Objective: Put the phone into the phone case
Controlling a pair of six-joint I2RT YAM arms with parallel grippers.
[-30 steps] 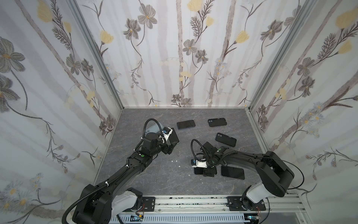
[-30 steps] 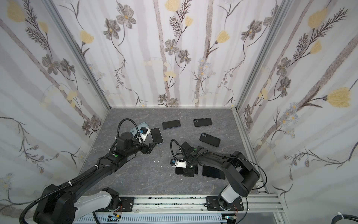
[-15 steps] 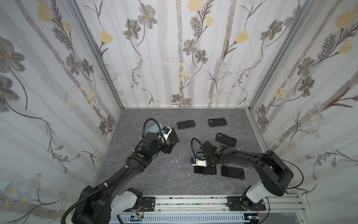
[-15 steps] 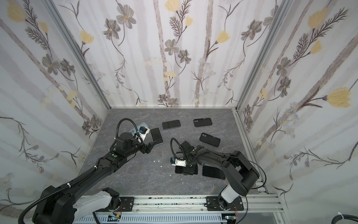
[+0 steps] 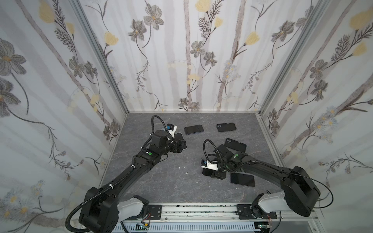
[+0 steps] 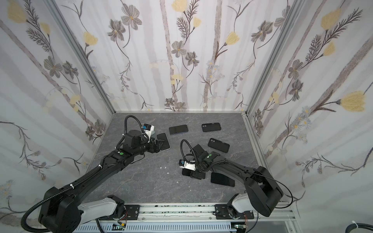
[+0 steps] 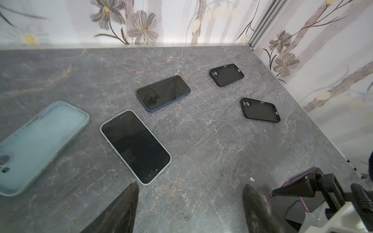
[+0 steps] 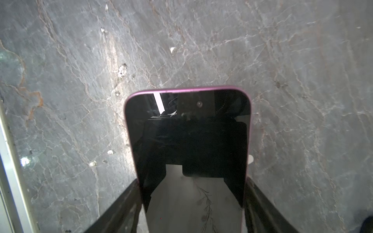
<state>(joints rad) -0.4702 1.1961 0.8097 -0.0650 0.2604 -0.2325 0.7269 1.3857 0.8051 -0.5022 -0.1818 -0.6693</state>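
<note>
Between right fingers [image 8: 121, 211]: phone [image 8: 187, 141], pink-rimmed, glossy black screen, pinched | left fingers [image 7: 121, 215] spread

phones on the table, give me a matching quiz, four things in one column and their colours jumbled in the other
Things:
1 gripped phone
2 front flat phone
3 back flat phone
4 case beside the front flat phone

Colours:
a pale blue all over
b purple rim
c white rim
d dark blue rim

Pairs: 1-b, 2-c, 3-d, 4-a
</note>
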